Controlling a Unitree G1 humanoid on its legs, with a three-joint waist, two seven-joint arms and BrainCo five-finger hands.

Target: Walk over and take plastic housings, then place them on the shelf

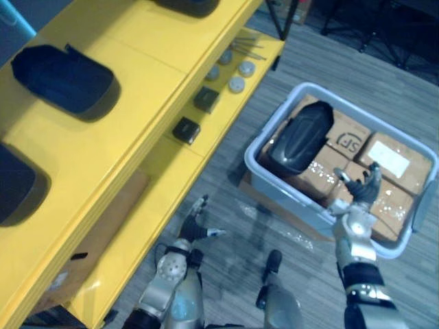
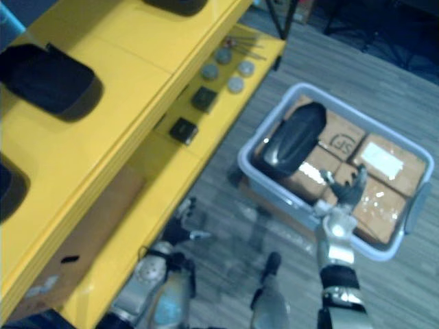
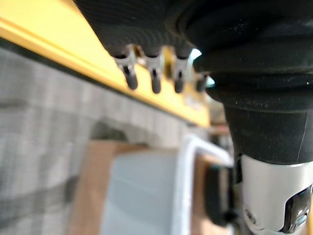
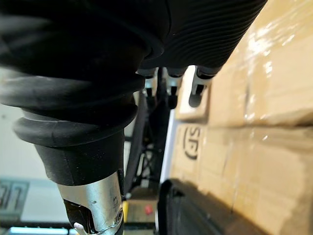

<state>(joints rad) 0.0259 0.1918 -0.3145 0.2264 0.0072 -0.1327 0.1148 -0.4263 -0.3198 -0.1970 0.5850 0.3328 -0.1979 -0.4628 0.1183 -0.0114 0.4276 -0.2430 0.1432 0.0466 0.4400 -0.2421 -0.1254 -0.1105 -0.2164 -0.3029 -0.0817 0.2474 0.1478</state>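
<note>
Grey striped floor [image 1: 226,178] carries a pale bin [image 1: 255,168] of cardboard boxes [image 1: 394,161], with one black plastic housing [image 1: 302,137] lying on them. My right hand [image 1: 363,186] hangs open over the near rim; the housing is at its 10 o'clock, apart. My left hand [image 1: 195,226], also open, is low beside the yellow shelf [image 1: 137,110]. I fear the smooth curved shell may slip from a one-hand grip, or the wrist may knock the rim.

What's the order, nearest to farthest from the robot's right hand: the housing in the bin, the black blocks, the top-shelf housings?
Measured from the right hand in the left eye view:
1. Dark housing, in the grey bin beside the hand.
2. Black blocks, on the yellow lower shelf.
3. Top-shelf housings, far left.
</note>
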